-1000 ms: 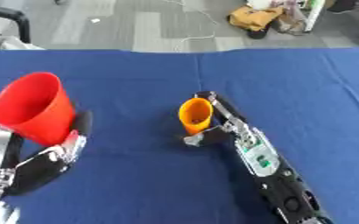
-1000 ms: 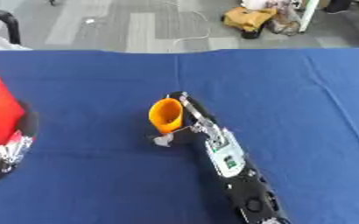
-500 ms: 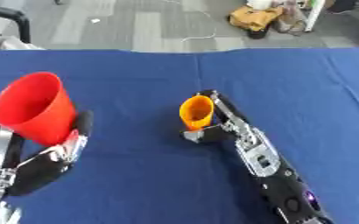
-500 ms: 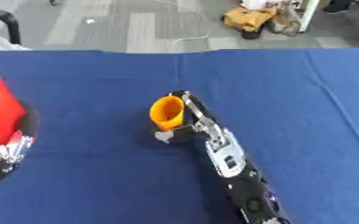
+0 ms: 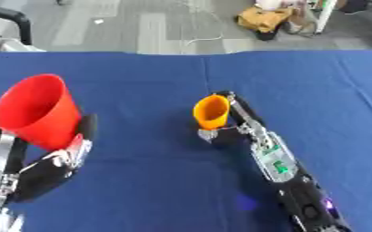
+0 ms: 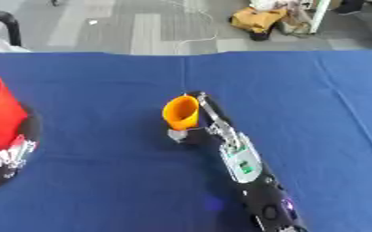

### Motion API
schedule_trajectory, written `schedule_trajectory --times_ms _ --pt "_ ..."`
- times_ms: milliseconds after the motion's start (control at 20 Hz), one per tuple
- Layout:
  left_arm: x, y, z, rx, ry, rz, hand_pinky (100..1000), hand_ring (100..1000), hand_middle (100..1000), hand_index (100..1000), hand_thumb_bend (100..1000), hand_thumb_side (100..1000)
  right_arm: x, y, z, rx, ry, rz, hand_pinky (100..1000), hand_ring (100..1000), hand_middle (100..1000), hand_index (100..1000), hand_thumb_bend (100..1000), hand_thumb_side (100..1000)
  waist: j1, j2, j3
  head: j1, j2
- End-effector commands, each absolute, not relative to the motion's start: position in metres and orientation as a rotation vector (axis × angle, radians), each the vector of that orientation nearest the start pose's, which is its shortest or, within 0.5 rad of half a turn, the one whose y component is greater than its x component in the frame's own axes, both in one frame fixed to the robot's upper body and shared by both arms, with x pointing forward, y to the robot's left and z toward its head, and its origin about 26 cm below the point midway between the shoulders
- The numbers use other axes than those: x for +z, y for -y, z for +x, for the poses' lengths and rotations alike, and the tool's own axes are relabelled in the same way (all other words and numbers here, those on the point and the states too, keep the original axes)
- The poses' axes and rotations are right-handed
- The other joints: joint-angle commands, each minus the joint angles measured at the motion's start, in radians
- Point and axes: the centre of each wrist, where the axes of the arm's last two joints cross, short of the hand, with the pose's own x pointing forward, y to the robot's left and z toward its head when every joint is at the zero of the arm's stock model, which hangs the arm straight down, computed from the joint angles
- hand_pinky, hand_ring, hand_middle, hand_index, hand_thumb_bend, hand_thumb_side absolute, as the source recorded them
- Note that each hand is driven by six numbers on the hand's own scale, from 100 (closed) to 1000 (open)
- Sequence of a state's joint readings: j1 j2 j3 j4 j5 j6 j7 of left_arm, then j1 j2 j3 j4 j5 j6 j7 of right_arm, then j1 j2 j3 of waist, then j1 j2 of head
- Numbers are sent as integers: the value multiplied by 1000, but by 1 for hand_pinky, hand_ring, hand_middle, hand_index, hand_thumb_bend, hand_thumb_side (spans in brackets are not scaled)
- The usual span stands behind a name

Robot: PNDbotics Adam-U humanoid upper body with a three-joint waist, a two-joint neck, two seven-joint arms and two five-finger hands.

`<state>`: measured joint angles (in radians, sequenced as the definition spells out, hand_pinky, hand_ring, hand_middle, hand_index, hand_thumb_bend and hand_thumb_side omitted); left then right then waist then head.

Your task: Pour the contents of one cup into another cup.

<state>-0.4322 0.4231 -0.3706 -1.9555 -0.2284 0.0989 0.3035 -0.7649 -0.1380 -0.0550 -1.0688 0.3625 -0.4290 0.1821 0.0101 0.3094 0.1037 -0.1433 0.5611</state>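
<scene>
Two cups held apart, red cup [image 5: 34, 111] L, orange cup [image 5: 211, 111] R

head stereo pair | looking down, near | shared: blue table [image 5: 141, 181]

Indoor workspace, looks like a lab or open office floor used for robot trials. Work surface is a table covered in a plain dark blue cloth [image 5: 157, 181], set up as a test bench. Beyond its far edge: grey carpet-tile floor [image 5: 134, 27] with a thin white cable [image 5: 209, 34] trailing loose across it. A tan bag or bundle [image 5: 261, 18] sits on the floor at the back. Part of a black chair [image 5: 18, 22] at upper left.
</scene>
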Motion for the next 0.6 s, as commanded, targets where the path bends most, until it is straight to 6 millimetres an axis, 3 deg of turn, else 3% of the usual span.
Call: schedule_trajectory --times_ms 50,400,450,500,600 --pt "201 -185 300 -559 2318 377 470 357 372 567 175 505 146 224 455 749 2194 -204 464 347 405 448 171 100 -1 -26 -2 5 -1" --pt "199 -187 301 -562 2307 386 469 356 372 567 174 507 168 244 454 681 2258 -283 458 344 401 441 181 100 -6 -32 -10 14 -1" --pt "198 -187 301 -563 2305 387 469 356 372 567 173 509 171 246 454 671 2269 -294 456 342 401 439 100 100 -7 -33 -11 15 -1" --pt "198 -187 301 -565 2303 388 470 356 372 567 172 509 174 249 453 662 2282 -306 454 342 398 437 194 100 -8 -34 -12 15 -1" --pt "196 -187 301 -569 2299 389 470 356 372 567 170 511 181 253 452 646 2306 -329 451 341 397 436 201 100 -9 -35 -13 16 -2"
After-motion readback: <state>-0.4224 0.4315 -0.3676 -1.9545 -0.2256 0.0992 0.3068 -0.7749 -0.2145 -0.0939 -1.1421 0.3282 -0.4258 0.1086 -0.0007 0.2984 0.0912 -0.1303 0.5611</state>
